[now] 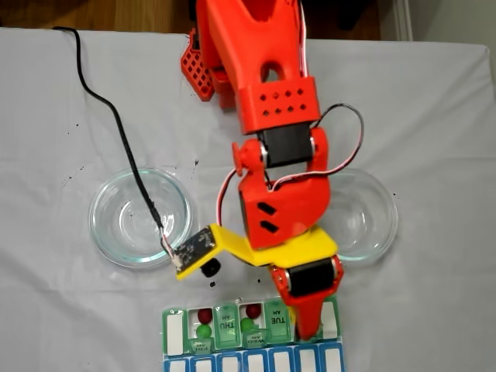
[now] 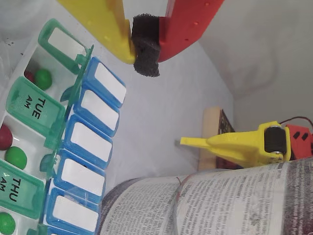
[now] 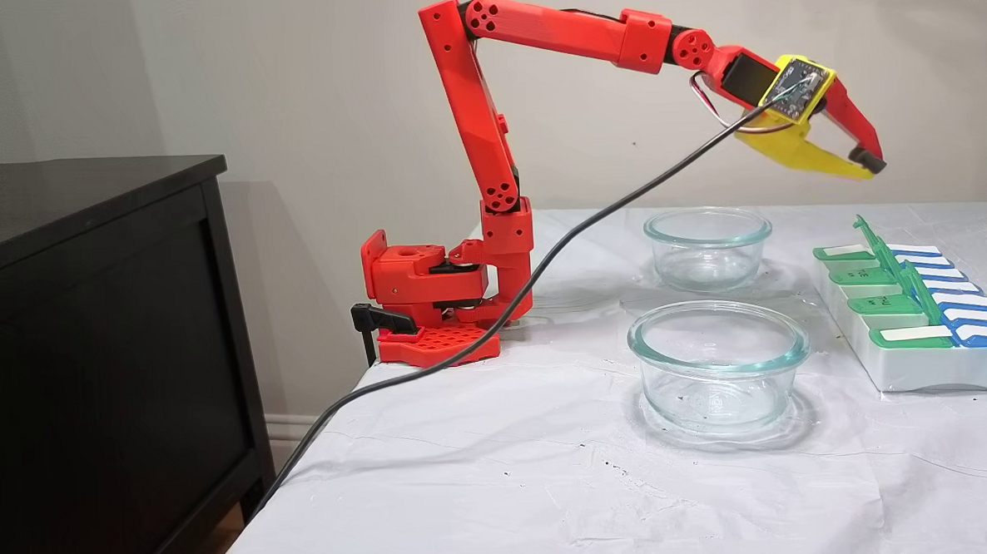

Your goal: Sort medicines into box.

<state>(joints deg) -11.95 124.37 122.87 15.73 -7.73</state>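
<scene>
The box (image 1: 225, 332) lies at the near edge in a fixed view, with green lids and a blue-lidded row. Three open compartments each hold a red pill (image 1: 204, 315) and a green pill (image 1: 203, 331); the second pair is a red one (image 1: 252, 311) over a green one (image 1: 249, 325). My gripper (image 1: 308, 333) hangs above the box's right end, high over it in the side view (image 3: 865, 166). The wrist view shows the yellow and red fingers shut (image 2: 145, 54) on their black foam pad, with no pill seen between them. The box (image 2: 100, 81), red pills (image 2: 4, 137) and green pills (image 2: 15, 156) lie at its left.
Two clear glass bowls (image 1: 141, 218) (image 1: 362, 215) stand on the white cloth between the arm's base and the box. A black cable (image 1: 116, 124) trails across the left bowl. A black cabinet (image 3: 97, 344) stands beside the table. A newspaper-wrapped object (image 2: 220, 200) sits low in the wrist view.
</scene>
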